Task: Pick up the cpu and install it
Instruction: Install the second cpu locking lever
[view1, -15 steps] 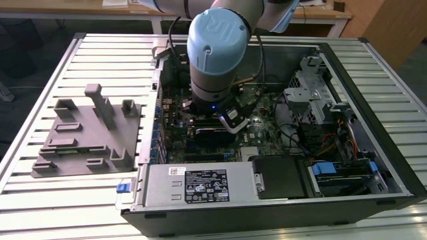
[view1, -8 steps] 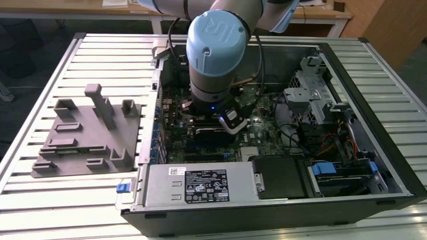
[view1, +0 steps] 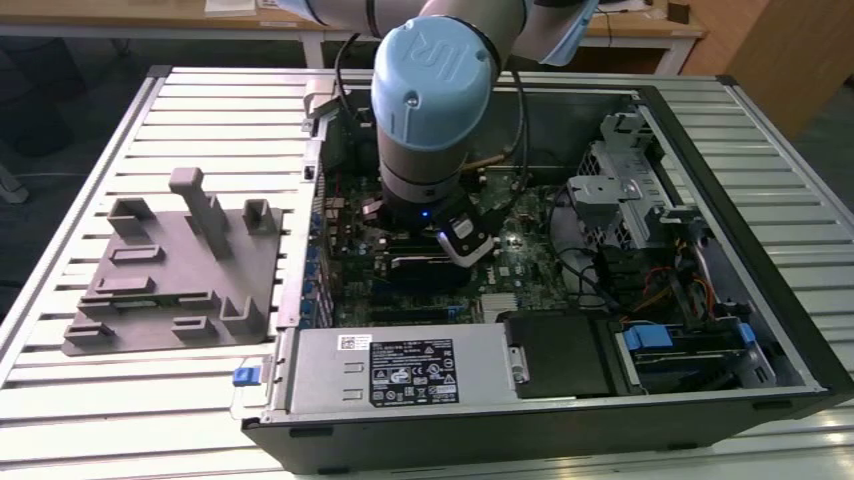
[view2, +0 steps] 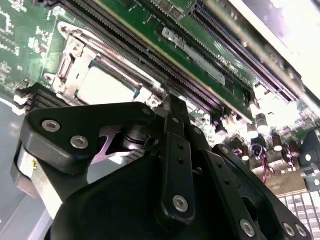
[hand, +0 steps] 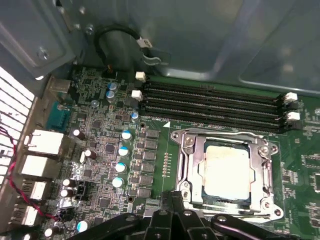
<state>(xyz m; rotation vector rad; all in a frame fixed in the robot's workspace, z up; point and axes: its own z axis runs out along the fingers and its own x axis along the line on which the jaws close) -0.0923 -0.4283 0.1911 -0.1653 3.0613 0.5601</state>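
Slatted metal table (view1: 160, 400), open computer case (view1: 747, 300), cpu (hand: 223, 171) in socket (hand: 189, 165)

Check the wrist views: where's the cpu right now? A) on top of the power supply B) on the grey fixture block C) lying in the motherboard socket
C: in the first wrist view the cpu lies flat inside the socket frame, below the tool.

Pale-blue-capped arm (view1: 430, 100), black screwed pincer (view2: 172, 150)
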